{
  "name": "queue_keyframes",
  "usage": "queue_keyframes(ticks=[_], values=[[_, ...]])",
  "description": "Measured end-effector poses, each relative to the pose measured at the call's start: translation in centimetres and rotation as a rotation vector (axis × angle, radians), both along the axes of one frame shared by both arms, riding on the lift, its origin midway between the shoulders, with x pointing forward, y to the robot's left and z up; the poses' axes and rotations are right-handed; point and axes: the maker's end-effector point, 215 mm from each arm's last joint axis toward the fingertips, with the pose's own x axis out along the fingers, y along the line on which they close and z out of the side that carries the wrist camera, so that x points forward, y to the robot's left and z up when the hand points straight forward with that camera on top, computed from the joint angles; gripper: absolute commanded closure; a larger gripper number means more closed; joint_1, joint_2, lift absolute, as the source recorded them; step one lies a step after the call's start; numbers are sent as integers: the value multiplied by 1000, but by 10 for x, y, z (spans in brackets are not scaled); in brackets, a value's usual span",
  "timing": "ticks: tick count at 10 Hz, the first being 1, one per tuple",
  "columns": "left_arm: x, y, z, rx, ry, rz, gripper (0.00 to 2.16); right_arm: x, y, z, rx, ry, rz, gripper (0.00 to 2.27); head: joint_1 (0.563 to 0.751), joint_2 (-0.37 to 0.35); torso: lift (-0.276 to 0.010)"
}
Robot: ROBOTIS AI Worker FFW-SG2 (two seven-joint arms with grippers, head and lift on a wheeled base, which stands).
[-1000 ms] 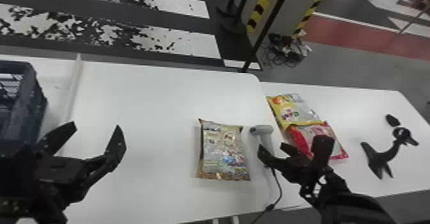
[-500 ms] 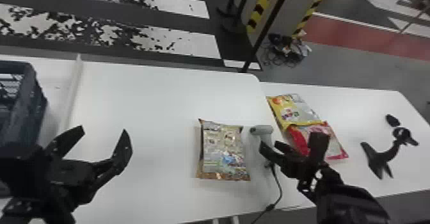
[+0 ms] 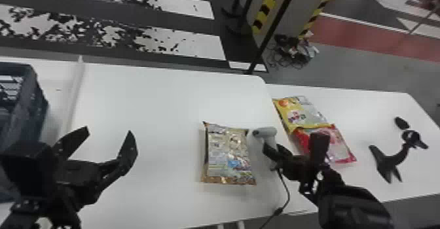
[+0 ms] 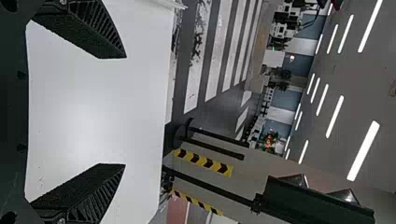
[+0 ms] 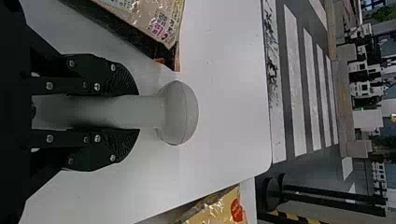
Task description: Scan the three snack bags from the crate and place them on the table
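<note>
Since the earlier frames, the right hand (image 5: 137, 112) has been shifted slightly toward ten o'clock; the pale grey plastic scanner (image 5: 180, 112) is gripped at its handle between nearly closed fingers. The left hand (image 3: 108, 131) is spread wide, empty. At the scanner's eight o'clock, the tan printed snack bag (image 3: 228, 156) lies on the white tabletop (image 3: 157, 114), probably still to be scanned; the yellow (image 3: 298, 112) and red (image 3: 330, 143) bags, around two and three o'clock, are presumably done.

From my remote seat I look into a big indoor hall, most like a robotics lab or test floor. Long strip lights (image 4: 335, 116) line the ceiling (image 4: 357, 88); below, I see crosswalk-style white stripes (image 3: 199, 46), a red floor band (image 3: 343, 32), black-and-yellow hazard markings (image 3: 266, 9), heaped cables (image 3: 294, 54) and plain white work tables (image 3: 147, 114).
</note>
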Motion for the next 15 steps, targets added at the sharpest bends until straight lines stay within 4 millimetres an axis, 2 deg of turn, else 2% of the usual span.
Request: queue_keyframes(ticks=[2, 5, 6, 7, 9, 11, 12, 15], values=[[4, 0, 3, 0, -6, -2, 33, -6, 0, 13, -3, -23, -36, 2243, 695, -350, -62], [6, 1, 8, 2, -17, -4, 33, -24, 19, 55, 27, -76, -94, 2243, 695, -350, -62], [6, 2, 11, 2, -22, -5, 33, -32, 33, 67, 49, -83, -107, 2243, 695, -350, -62], [6, 2, 14, 0, -27, -5, 33, -37, 56, 76, 83, -86, -104, 2243, 695, -350, -62], [5, 3, 20, -4, -34, -3, 33, -42, 112, 88, 146, -92, -78, 2243, 695, -348, -62], [0, 6, 25, -2, -38, 0, 33, -42, 160, 96, 174, -100, -44, 2243, 695, -292, -62], [-3, 9, 27, 1, -40, 0, 33, -47, 175, 98, 175, -97, -35, 2243, 695, -266, -62], [-8, 9, 28, 3, -41, -2, 33, -72, 197, 91, 135, -62, -59, 2243, 695, -246, -62]])
